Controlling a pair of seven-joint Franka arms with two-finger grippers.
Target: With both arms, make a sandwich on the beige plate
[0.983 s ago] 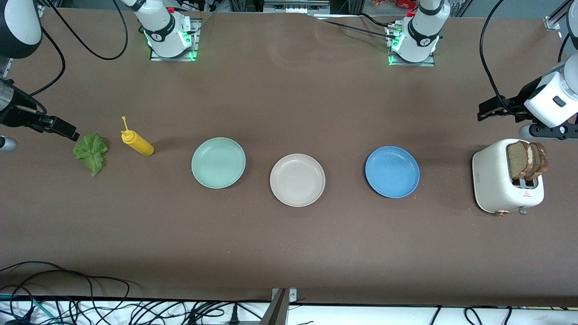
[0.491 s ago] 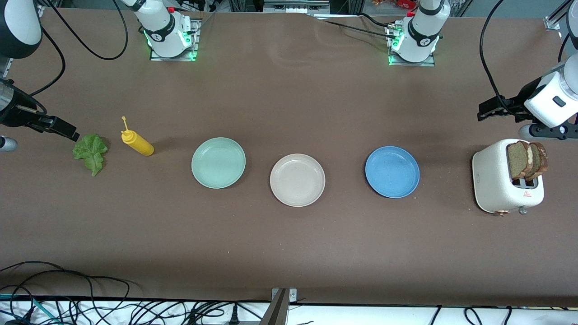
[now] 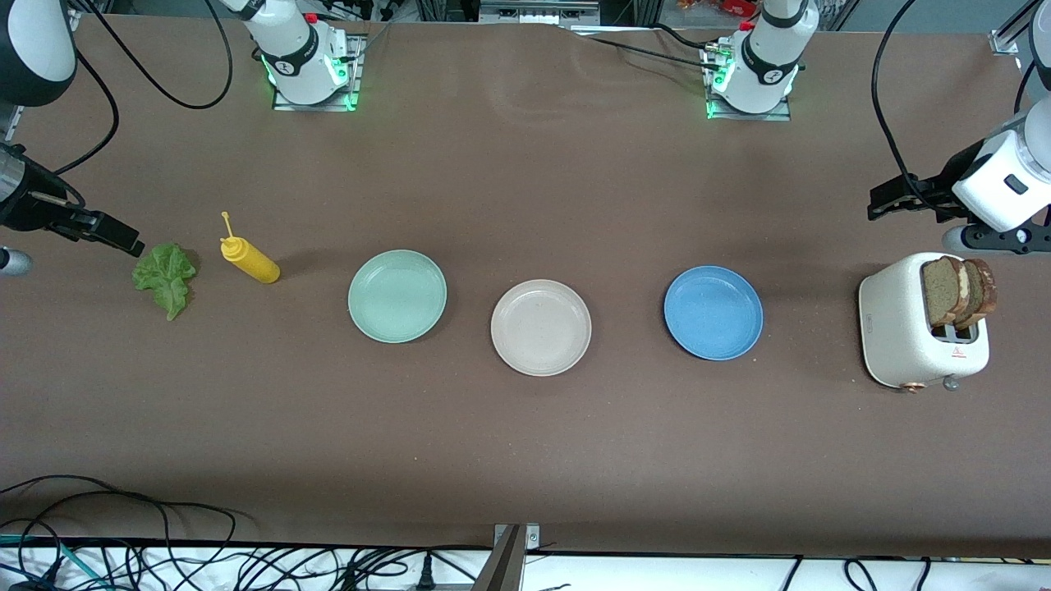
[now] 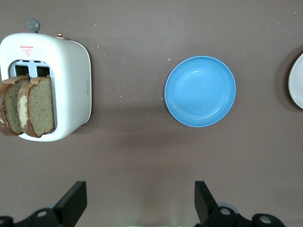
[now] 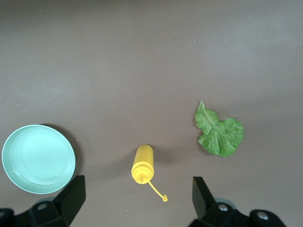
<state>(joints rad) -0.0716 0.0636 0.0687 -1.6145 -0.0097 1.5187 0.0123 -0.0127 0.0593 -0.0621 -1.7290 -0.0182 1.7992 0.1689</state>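
Over the bench (image 3: 525,189) ends, left tool (image 4: 137,208) and right tool (image 5: 135,205) hang wide open, empty; beige plate (image 3: 541,327) bare.

I have the white left arm's black two-finger gripper (image 4: 137,203) hovering up in the air, fingers spread wide with nothing between them. The right arm's black gripper (image 5: 135,201) hangs likewise, jaws wide and empty.

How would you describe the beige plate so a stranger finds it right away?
Three round plates sit in a row across the brown table. The beige plate is the middle one, between the mint-green plate and the blue plate. It alone is off-white and faintly speckled.
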